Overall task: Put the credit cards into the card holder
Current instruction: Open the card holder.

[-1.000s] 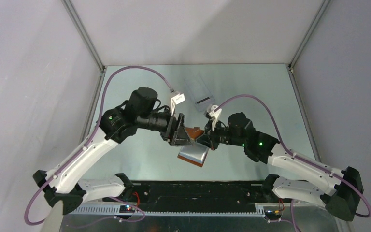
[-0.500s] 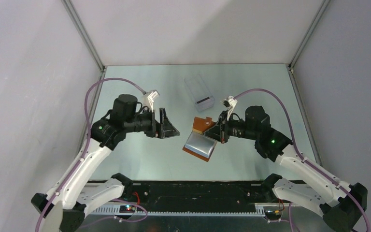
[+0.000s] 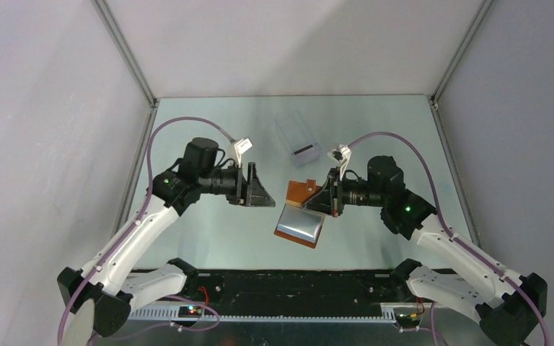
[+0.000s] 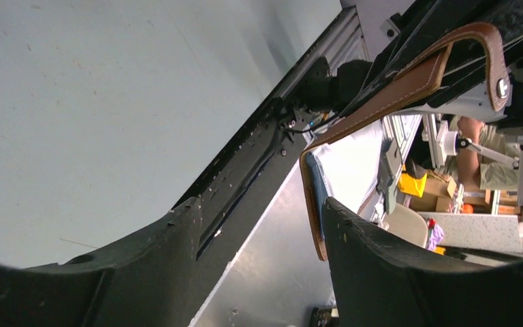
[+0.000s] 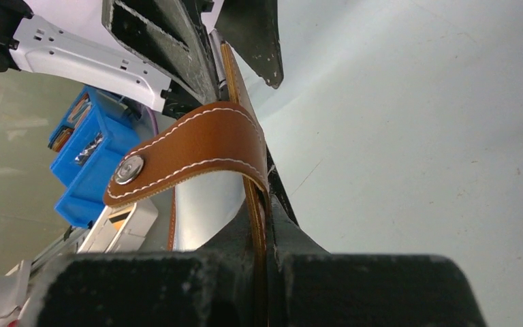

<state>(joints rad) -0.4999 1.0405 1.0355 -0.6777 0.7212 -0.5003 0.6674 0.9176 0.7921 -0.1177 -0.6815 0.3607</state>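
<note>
Up over the middle of the counter (image 3: 209,231), pinched tight in the right claw (image 3: 324,200): the card holder (image 3: 301,220), hanging open, grey inside facing up, snap tab (image 5: 177,153) sticking out. Just to its left, not touching: the left claw (image 3: 263,189), spread wide with nothing in it. Far back on the counter, well apart from both: the credit cards (image 3: 299,138), lying flat

Tan-brown card holder (image 3: 301,220), white stitching; credit cards (image 3: 299,141) pale, seemingly dark-striped.

Tan card holder (image 3: 299,225) hangs open in mid-air, grey lining showing; pale striped credit cards (image 3: 298,138) lie beyond it
</note>
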